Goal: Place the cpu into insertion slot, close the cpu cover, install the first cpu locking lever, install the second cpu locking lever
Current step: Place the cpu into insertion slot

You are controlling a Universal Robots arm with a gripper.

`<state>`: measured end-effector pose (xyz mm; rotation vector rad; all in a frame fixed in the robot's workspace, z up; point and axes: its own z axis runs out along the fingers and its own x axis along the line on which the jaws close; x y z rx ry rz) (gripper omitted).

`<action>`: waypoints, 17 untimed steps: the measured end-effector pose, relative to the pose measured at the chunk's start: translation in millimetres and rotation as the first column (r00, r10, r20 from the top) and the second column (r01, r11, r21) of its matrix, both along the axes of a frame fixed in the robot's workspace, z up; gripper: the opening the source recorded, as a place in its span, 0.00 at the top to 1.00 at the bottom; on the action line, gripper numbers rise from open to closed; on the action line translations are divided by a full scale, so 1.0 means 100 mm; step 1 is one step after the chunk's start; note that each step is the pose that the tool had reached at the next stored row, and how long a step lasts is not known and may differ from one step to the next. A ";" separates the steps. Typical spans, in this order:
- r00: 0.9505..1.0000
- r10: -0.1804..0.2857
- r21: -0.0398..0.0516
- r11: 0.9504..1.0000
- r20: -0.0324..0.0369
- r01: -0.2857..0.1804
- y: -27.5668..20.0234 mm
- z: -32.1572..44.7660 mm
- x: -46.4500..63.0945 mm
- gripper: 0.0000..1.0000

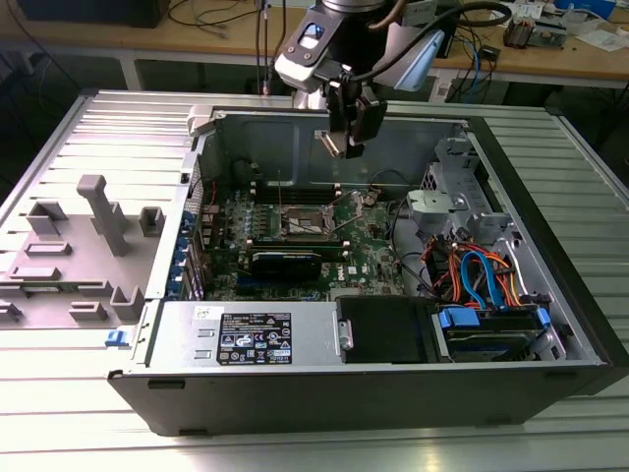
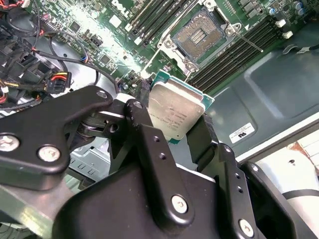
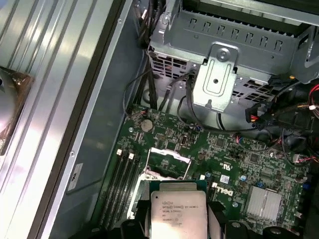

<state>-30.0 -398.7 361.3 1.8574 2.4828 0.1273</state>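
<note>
gripper [image 2: 175,125] jaws clenched on the cpu [image 2: 175,110] at two opposite edges, cpu held in the air over the open computer case [image 1: 295,398], metal top toward both wrist cameras, socket [image 2: 198,33] below uncovered, cpu not touching it

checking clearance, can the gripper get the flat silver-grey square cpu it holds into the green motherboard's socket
Probably yes: the gripper holds the flat silver-grey square cpu above the green board, and the square socket lies open, nothing over it.
</note>
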 end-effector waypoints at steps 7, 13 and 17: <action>1.000 -0.018 0.000 1.000 0.000 0.018 0.000 -0.001 0.00 0.45; 0.999 -0.047 0.000 0.999 0.000 0.047 -0.002 -0.002 0.00 0.45; 0.998 -0.070 0.000 0.998 0.000 0.070 -0.004 -0.005 0.00 0.45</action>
